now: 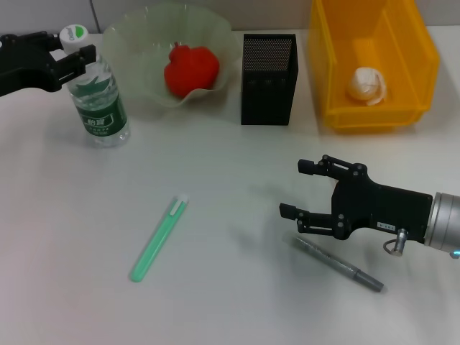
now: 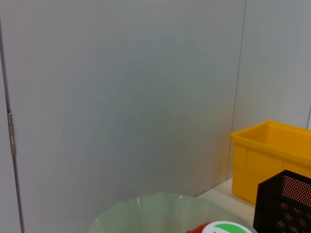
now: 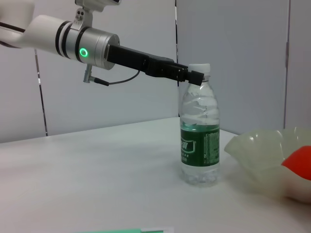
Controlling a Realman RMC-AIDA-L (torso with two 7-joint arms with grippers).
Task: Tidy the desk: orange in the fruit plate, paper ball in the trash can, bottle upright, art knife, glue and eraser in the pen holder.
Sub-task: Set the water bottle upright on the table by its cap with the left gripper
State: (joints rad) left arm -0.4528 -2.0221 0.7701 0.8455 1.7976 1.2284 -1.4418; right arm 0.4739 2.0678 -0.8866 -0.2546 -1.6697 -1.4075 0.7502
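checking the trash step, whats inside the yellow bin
One crumpled paper ball lies on the floor of the yellow bin, toward its near end. The floor around it looks bare. The strip just behind the near wall is hidden in the head view.

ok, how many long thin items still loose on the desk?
2: a green art knife lying left of centre, and a grey pen just under the right gripper. The pen holder's inside isn't visible.

The bottle point(image 1: 98, 100) carried a green label point(image 1: 103, 113) with white print, too small to be read. A small white tag point(image 1: 387, 227) on the right tool point(image 1: 300, 189) was likewise illegible.
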